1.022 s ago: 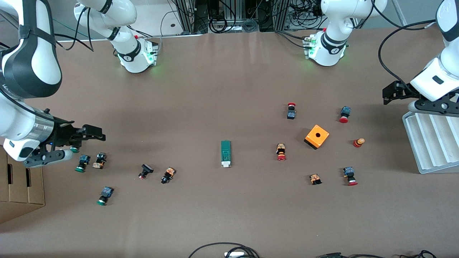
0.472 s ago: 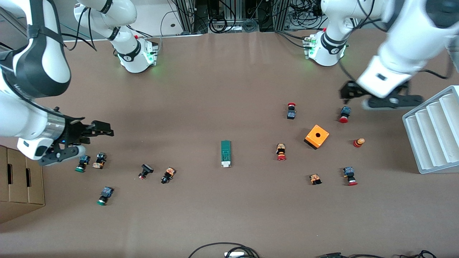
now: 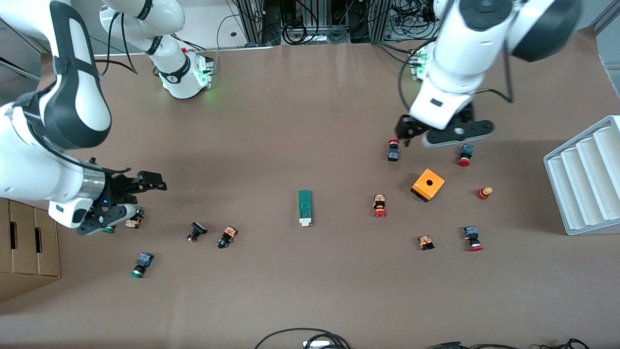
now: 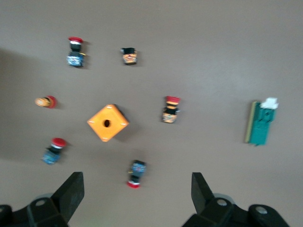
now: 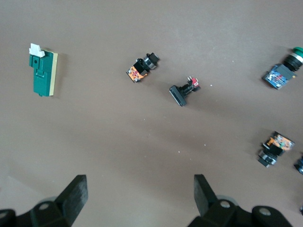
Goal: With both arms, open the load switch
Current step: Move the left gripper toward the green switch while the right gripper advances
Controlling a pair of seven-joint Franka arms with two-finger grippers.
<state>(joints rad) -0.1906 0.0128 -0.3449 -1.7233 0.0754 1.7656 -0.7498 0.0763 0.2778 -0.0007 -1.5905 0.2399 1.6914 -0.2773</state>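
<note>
The load switch (image 3: 304, 207) is a narrow green block with a white slider at its end nearer the front camera. It lies flat near the table's middle and also shows in both wrist views (image 4: 262, 123) (image 5: 43, 70). My left gripper (image 3: 404, 132) (image 4: 137, 182) hangs open and empty over a red-capped push-button (image 3: 393, 150), well short of the switch. My right gripper (image 3: 152, 183) (image 5: 140, 187) is open and empty too, over bare table at the right arm's end, beside a cluster of push-buttons (image 3: 134, 218).
An orange box with a hole (image 3: 428, 184) sits among red-capped push-buttons toward the left arm's end. A black-headed button (image 3: 196, 231) and an orange one (image 3: 226, 237) lie between the right gripper and the switch. White ribbed tray (image 3: 586, 184) and cardboard box (image 3: 24, 247) stand at the table's ends.
The left arm has swung from over the white tray toward the table's middle. The right gripper has crept toward the switch. Both stayed open.
</note>
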